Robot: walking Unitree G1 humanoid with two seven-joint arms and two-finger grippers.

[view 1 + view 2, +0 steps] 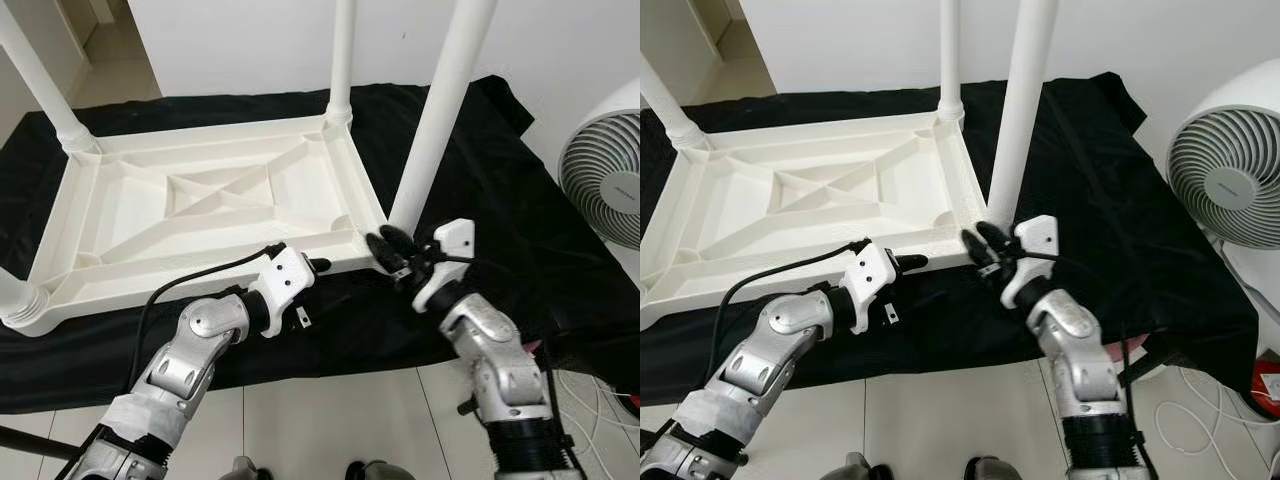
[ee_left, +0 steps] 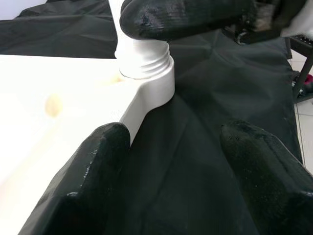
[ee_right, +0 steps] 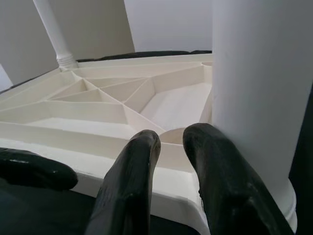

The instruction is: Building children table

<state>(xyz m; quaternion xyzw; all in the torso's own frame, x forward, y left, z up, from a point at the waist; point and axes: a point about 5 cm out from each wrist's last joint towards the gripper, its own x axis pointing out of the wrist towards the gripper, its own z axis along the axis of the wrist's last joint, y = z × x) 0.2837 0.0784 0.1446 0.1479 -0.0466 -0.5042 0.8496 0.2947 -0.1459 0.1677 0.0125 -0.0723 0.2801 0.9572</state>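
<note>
White plastic children's table top (image 1: pixel 200 215), ribbed underside up, lying inverted on a black cloth (image 1: pixel 480 230) spread over a raised work table. White round plastic legs standing in its corner sockets; nearest leg (image 1: pixel 440 110) upright at the near right corner. Left gripper (image 1: pixel 318 265) at the near edge of the top, left of that corner. Right gripper (image 1: pixel 390 250) at the foot of the nearest leg. White round fan (image 1: pixel 605 175) standing on the floor to the right, off the cloth.

Right eye view: same layout; right gripper against the corner socket, left gripper close beside the table's near rim.

Left wrist view: left gripper fingers (image 2: pixel 98 181) spread apart, one over the table rim, the other over the cloth, nothing between them. Threaded leg base (image 2: pixel 145 58) seated in the corner socket, a right gripper finger lying against it.

Right wrist view: right gripper fingers (image 3: pixel 132 191) partly open, clear gap, gripping nothing, touching the corner beside the leg.
</note>
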